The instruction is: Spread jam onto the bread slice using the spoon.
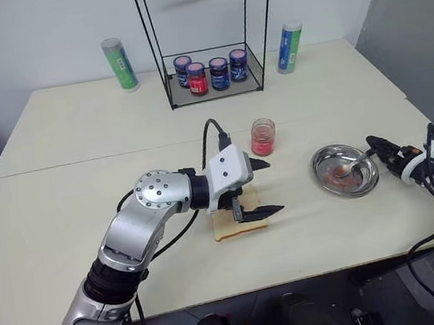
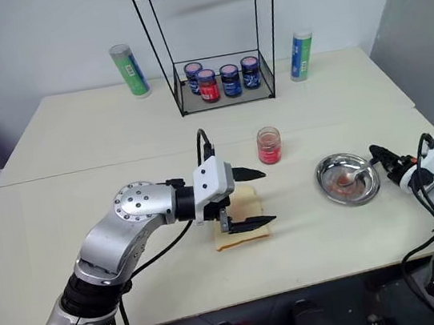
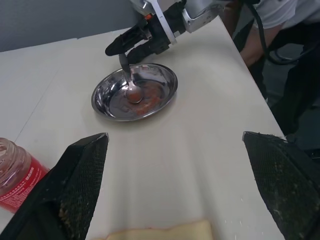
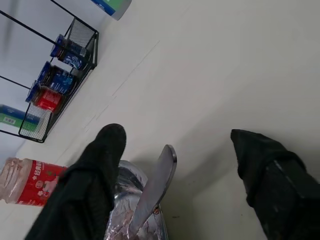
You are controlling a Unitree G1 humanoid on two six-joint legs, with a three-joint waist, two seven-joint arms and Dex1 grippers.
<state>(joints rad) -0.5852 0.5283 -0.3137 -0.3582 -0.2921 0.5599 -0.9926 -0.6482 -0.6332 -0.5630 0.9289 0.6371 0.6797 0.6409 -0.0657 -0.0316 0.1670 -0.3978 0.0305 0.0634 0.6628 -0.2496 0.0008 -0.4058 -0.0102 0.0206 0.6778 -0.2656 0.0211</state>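
One spoon (image 3: 131, 82), small, bright metal, thin-handled: it rests in the steel dish (image 1: 326, 181), bowl down among red smears of jam, handle leaning up over the rim toward the right gripper (image 4: 175, 150). That gripper has its two black fingers standing apart on either side of the handle tip, not yet pressing it; nothing is held. Judged handling: the spoon is light, stiff and slick, the more so where jam coats the bowl, so it is likely to twist or slide in a loose pinch. The best hold looks to be the upper handle, flat faces between the pads, well clear of the sticky bowl. One jar (image 1: 263, 137), small clear glass, holding pinkish-red jam, stands beyond the dish, on the far side from the gripper; glass, so breakable and smooth, and easy to tip. One bread slice (image 2: 242, 227), light tan, lies flat on the table well apart from the spoon, past the dish, directly under the left gripper (image 1: 267, 188). The left gripper has its fingers spread wide and empty above the slice. Judged handling of the bread: light, soft, crumbly, and apt to skid on the table under a spreading stroke unless steadied.
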